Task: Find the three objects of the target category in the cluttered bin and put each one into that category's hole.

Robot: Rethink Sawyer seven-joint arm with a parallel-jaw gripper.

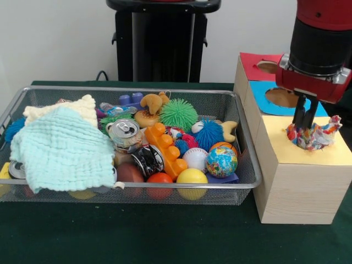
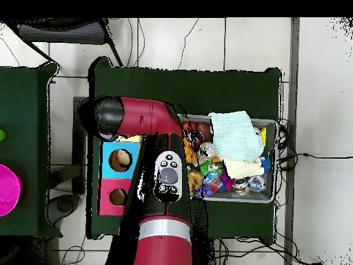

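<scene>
The black gripper (image 1: 306, 122) of the red arm stands over the round hole (image 1: 309, 141) in the yellow top of the pale wooden box (image 1: 300, 187), right of the silver wire mesh bin (image 1: 248, 165). Its fingers are close together, their tips in a thin white cloth with many-coloured dots (image 1: 314, 135), which sits bunched in this hole. The mint waffle cloth (image 1: 63, 151) lies in the bin's left part.

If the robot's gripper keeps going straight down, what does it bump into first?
The gripper points straight down at the dotted cloth bunched in the yellow box's hole. It would probably press into that cloth first, if it isn't touching already; its tips are hidden in the folds.
</scene>
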